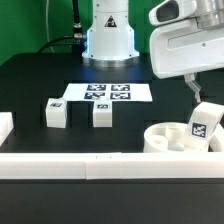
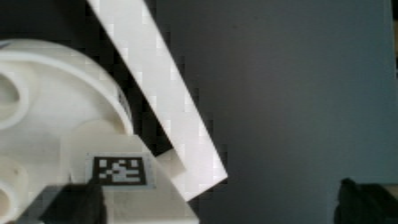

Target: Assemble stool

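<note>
My pincer (image 1: 195, 92) hangs released, jaws wide, just above a leg (image 1: 205, 122) leaning on the seat (image 1: 170, 140) at the exterior view's lower right. A rail (image 1: 90, 166) runs along the seat's near edge. The left leg (image 1: 56, 113), middle leg (image 1: 102, 114) and marker board (image 1: 110, 93) lie close together on open table (image 1: 30, 80).

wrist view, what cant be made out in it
Thick round white plastic seat disc: wrist view, mostly cut off by the picture's edge; sockets only partly seen.
White rectangular block leg with a black-and-white tag: wrist view, its far end cut off by the edge; tag pattern blurred.
Dark gripper fingers: wrist view, only slivers at the edge.
</note>
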`<action>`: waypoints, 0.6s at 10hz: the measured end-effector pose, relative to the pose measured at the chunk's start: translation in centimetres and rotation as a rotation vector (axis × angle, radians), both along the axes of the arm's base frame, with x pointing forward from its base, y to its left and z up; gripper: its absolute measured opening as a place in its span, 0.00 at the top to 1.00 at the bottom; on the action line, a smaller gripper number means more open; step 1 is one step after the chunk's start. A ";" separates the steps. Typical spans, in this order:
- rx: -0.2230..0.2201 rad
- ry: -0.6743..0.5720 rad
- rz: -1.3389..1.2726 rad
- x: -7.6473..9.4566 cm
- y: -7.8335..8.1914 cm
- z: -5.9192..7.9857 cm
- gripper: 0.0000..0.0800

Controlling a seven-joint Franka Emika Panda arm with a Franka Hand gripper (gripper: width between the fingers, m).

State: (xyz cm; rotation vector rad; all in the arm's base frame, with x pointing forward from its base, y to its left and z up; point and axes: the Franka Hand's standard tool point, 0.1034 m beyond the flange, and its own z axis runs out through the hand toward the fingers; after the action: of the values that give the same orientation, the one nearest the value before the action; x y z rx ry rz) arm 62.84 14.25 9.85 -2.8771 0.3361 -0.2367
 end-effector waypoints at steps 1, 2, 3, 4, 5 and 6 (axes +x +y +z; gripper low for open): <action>-0.031 -0.019 0.094 0.1 -0.2 0.0 0.19; -0.045 -0.032 0.147 0.1 -0.5 0.1 0.19; -0.062 -0.049 0.213 0.3 -1.1 0.2 0.19; -0.074 -0.062 0.262 0.5 -1.5 0.3 0.19; -0.079 -0.070 0.271 0.6 -1.7 0.4 0.19; -0.086 -0.074 0.298 0.6 -1.7 0.3 0.19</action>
State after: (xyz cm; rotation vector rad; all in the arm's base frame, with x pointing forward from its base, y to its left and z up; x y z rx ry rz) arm 63.40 12.53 10.17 -2.9430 -0.1199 -0.3074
